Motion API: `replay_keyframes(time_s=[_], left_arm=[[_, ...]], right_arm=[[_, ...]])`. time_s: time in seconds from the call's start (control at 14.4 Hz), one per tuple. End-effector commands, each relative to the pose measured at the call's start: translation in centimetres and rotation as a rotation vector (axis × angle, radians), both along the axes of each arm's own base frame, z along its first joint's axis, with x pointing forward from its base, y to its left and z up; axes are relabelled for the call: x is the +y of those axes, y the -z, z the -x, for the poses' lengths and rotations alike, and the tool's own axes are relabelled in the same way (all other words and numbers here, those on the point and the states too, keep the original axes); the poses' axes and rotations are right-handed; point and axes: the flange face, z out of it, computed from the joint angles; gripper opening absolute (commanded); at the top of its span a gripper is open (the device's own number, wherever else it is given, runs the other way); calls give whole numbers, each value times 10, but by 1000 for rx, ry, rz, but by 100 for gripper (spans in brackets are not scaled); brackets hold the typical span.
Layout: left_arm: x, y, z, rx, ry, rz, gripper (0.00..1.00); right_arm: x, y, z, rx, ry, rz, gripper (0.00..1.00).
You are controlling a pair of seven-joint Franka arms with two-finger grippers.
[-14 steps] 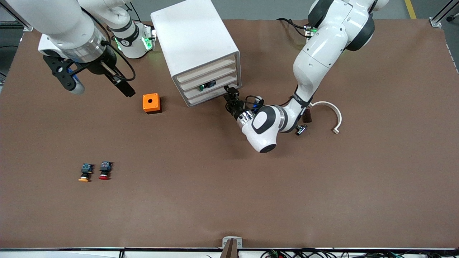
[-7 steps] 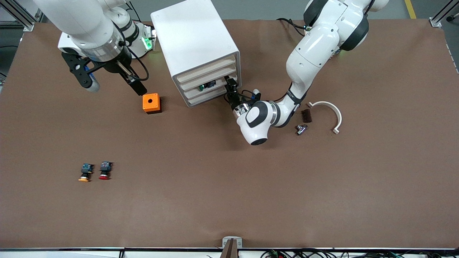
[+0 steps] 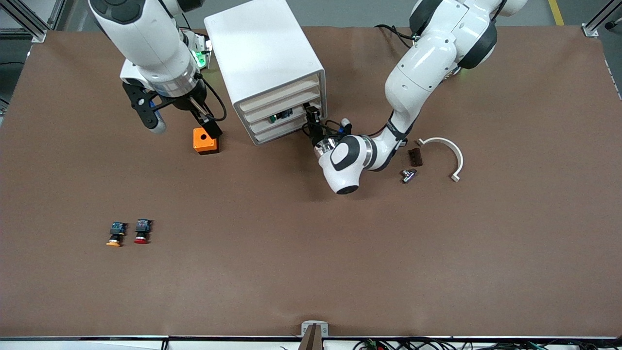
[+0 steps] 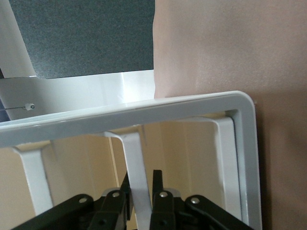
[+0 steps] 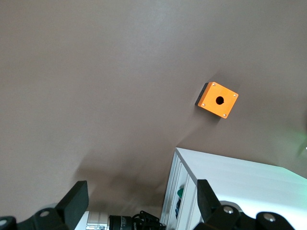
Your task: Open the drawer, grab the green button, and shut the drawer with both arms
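The white cabinet (image 3: 265, 53) stands at the robots' side of the table, its off-white drawer fronts facing the front camera. The button (image 3: 277, 117), green-capped, shows in a gap above one drawer (image 3: 291, 123), and in the right wrist view the button (image 5: 180, 192) peeks from the cabinet (image 5: 240, 191). My left gripper (image 3: 313, 116) is at the cabinet's front corner toward the left arm's end. In the left wrist view this gripper (image 4: 143, 191) is shut on a white lip of the drawer (image 4: 136, 163). My right gripper (image 3: 183, 125) hangs open over the orange box (image 3: 205, 141).
A red-capped button (image 3: 141, 231) and a yellow-orange-capped one (image 3: 115, 234) lie nearer the front camera toward the right arm's end. A white curved piece (image 3: 457, 151), a dark block (image 3: 414, 156) and a small metal part (image 3: 408, 175) lie beside the left arm's wrist.
My left gripper moved in to the cabinet's front and closed on the drawer's lip. The right arm swung toward the cabinet and now hangs over the orange box.
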Motion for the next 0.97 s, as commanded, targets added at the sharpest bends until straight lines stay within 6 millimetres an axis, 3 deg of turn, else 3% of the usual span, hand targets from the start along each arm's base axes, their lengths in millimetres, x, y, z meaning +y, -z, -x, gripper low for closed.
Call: replay_keyframes(time_s=[0.0,0.42,0.9], left_arm=[[-5,0,4,29,-7,-3,13],[4,-2,-10,25,-38,5,13],[50,-3,-63,7,-154,9,15]], right_arm=[[10,13,8,-9,11,-15,100],[32,44,19,-29,8,-14,100],[71,91,36,-61,38,11,100]])
